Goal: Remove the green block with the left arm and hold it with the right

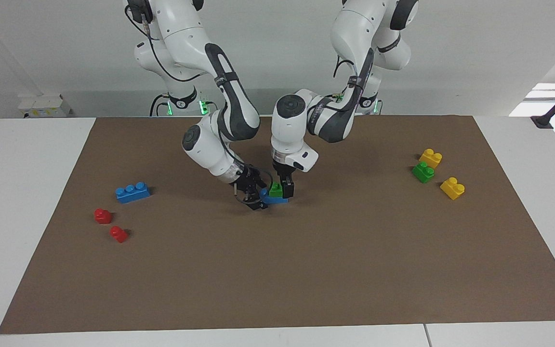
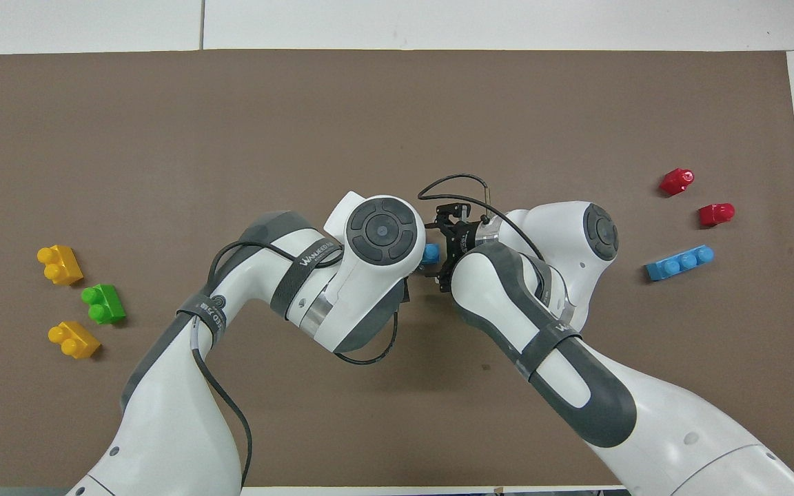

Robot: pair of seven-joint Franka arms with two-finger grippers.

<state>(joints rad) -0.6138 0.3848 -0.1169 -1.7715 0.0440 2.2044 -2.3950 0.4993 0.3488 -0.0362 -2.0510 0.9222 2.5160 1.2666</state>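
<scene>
1. At mid-counter (image 1: 306, 270), on the brown mat, a green block (image 1: 275, 190) is seated on a blue base brick (image 1: 277, 198); in the overhead view only a blue end of the base is seen.
2. Left gripper (image 1: 281, 189): lowered upright over the green block, jaws wide open and not yet closed on its sides.
3. Right gripper (image 1: 257, 198): tilted in low beside the stack, at the base brick's end toward the right arm. Whether its jaws grip the brick cannot be told.
4. Risk, judged: if the base is not firmly held, it may be lifted together with the green block. A slanted pull could make the studs bind or the block slip out.
5. Risk, judged: both wrists are crowded together, so a sideways move could bring them into contact.
6. Open room: bare mat is left all round the stack, widest away from the robots.
7. Other stock, well apart: a second green brick (image 1: 423, 172) and two yellow bricks (image 1: 430, 157) toward the left arm's end; a long blue brick (image 1: 132, 192) and two red pieces (image 1: 103, 216) toward the right arm's end.
</scene>
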